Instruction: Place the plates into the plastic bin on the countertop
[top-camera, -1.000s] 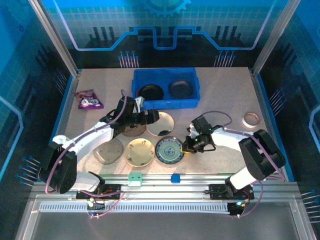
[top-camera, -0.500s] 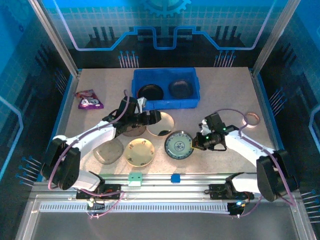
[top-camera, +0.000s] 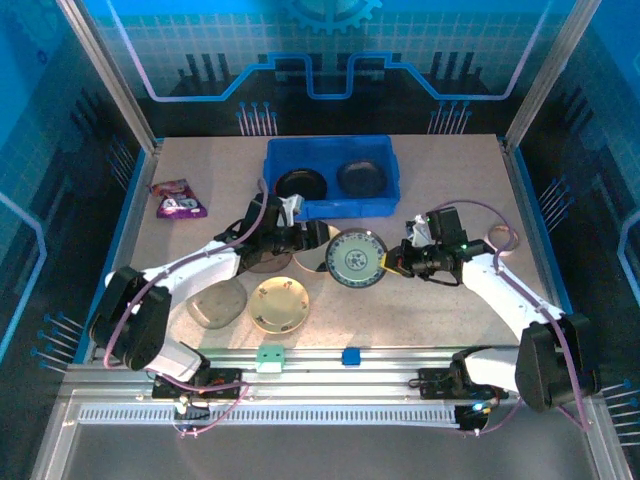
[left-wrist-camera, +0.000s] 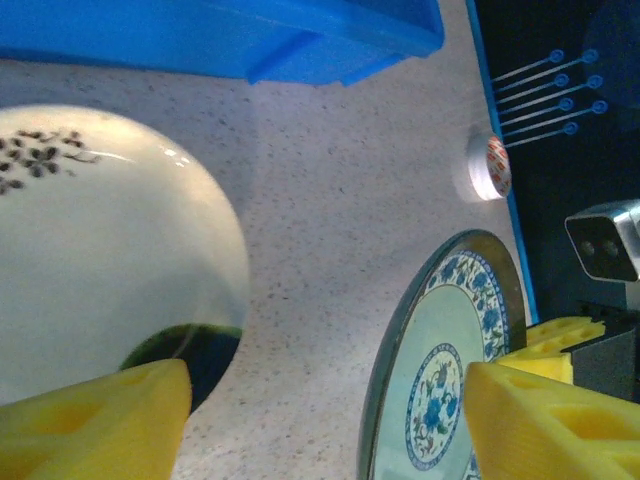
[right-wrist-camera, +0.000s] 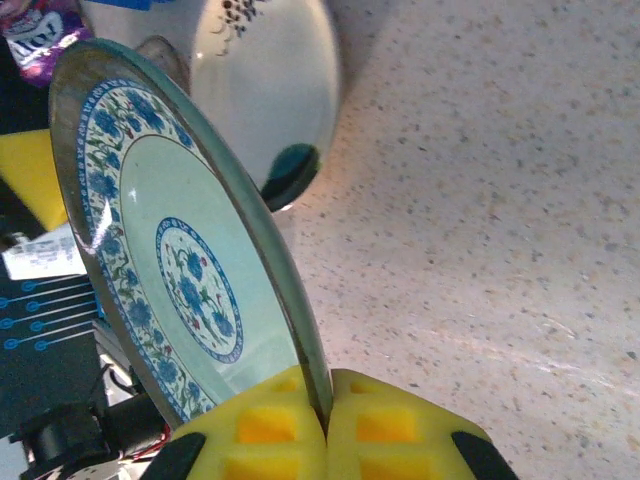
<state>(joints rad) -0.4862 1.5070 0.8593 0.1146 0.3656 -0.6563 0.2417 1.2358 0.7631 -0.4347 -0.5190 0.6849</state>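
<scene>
Blue-green patterned plate (top-camera: 355, 258) pinched at its rim by the right gripper (top-camera: 392, 263), just in front of the plastic bin (top-camera: 330, 208).

From above, we see the plate between the two grippers with its face turned up toward the camera. A black plate (top-camera: 300, 183) lies in the bin, a cream floral plate (top-camera: 280, 303) lies nearer on the countertop (top-camera: 440, 170), and a tape ring (top-camera: 503, 240) sits off to the right. The right arm reaches inward, and the left arm stretches diagonally to place the left gripper (top-camera: 310, 238) beside the plate. In the left wrist view, we see the left gripper's (left-wrist-camera: 328, 380) fingers (left-wrist-camera: 90, 420) spread wide and gripping nothing, a white floral dish (left-wrist-camera: 100, 250) beneath them, and the patterned plate (left-wrist-camera: 440, 370) standing tilted on edge. In the right wrist view, we see the right gripper (right-wrist-camera: 325, 410) clamped on the rim of the plate (right-wrist-camera: 170, 260), which slants up and away, with a white dish (right-wrist-camera: 265, 90) behind it.
</scene>
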